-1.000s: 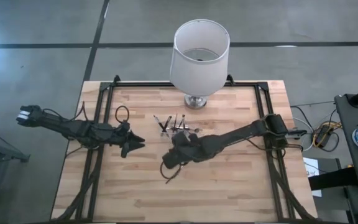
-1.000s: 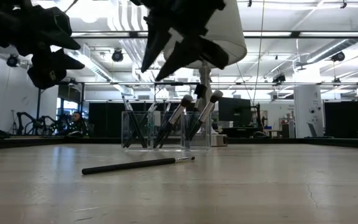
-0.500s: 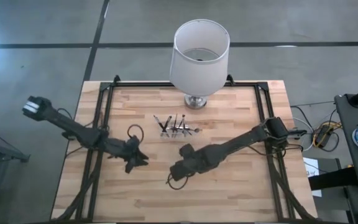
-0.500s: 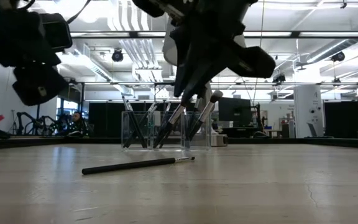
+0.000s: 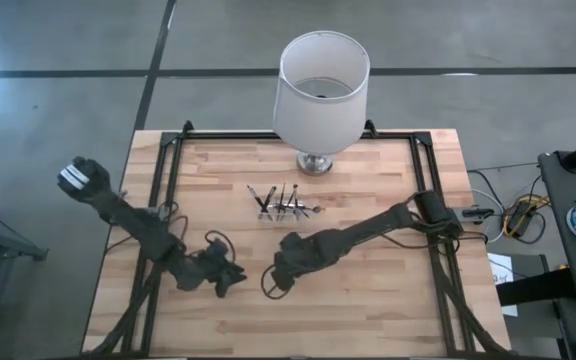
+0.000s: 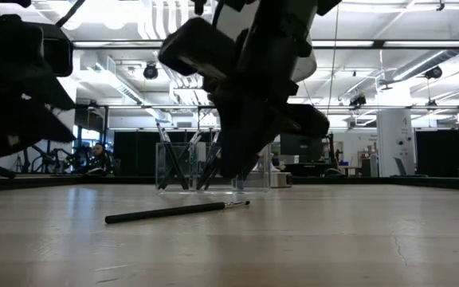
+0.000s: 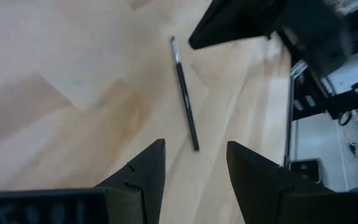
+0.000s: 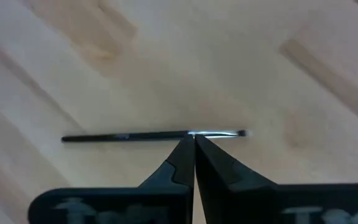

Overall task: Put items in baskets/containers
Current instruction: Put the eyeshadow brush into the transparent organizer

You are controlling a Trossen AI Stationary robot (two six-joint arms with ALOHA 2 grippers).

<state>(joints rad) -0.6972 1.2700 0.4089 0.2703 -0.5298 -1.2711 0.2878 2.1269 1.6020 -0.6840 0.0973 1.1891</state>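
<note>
You are watching one brush (image 6: 178,211) lying loose mid-surface while the rest are standing in the clear holder (image 6: 213,166); the right gripper (image 8: 193,142), fingers together, is hovering over it, left gripper (image 7: 194,163) spread nearby.

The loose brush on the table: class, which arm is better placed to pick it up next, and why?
Probably the right. The right gripper hangs directly over the brush, fingers shut, tips near its metal end. The left gripper is open beside it, short of the handle end, so it would need more travel.
</note>
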